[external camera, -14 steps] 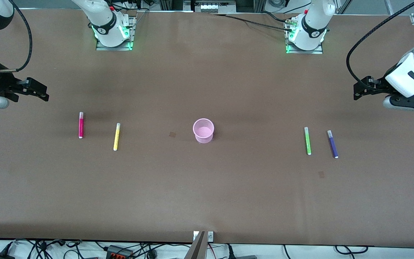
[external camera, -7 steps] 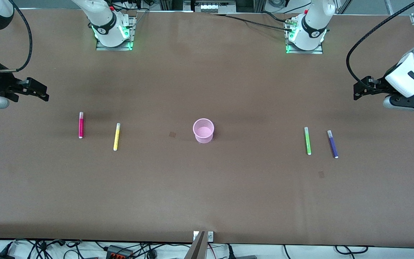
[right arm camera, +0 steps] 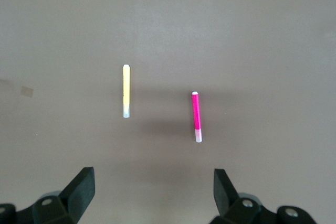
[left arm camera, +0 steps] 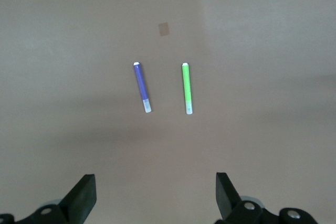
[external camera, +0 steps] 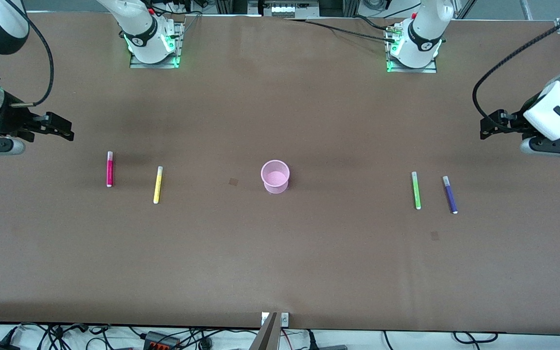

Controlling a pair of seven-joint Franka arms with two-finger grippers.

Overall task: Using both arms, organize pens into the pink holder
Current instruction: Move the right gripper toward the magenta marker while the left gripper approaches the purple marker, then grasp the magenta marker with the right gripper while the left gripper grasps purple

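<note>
While both arms hang in the air at the ends of the table (external camera: pixel 280 272), you have every pen lying flat on it and none in the holder (external camera: pixel 275 176). That pink cup stands upright mid-table, with nothing in it.

Toward the right arm's end you see the magenta pen (external camera: pixel 110 168) and the yellow pen (external camera: pixel 158 184) side by side but apart, the yellow one closer to the cup and slightly nearer the front camera. Your right gripper (external camera: pixel 63 130) is over bare table by those two, jaws spread wide and holding nothing; its wrist view shows both fingers (right arm camera: pixel 79 190) well apart.

Toward the left arm's end lie the green pen (external camera: pixel 416 190) and the purple pen (external camera: pixel 450 194), also side by side, the green one closer to the cup. Your left gripper (external camera: pixel 488 127) hangs over bare table near them, jaws likewise wide apart and holding nothing, as its fingers (left arm camera: pixel 81 198) show.
</note>
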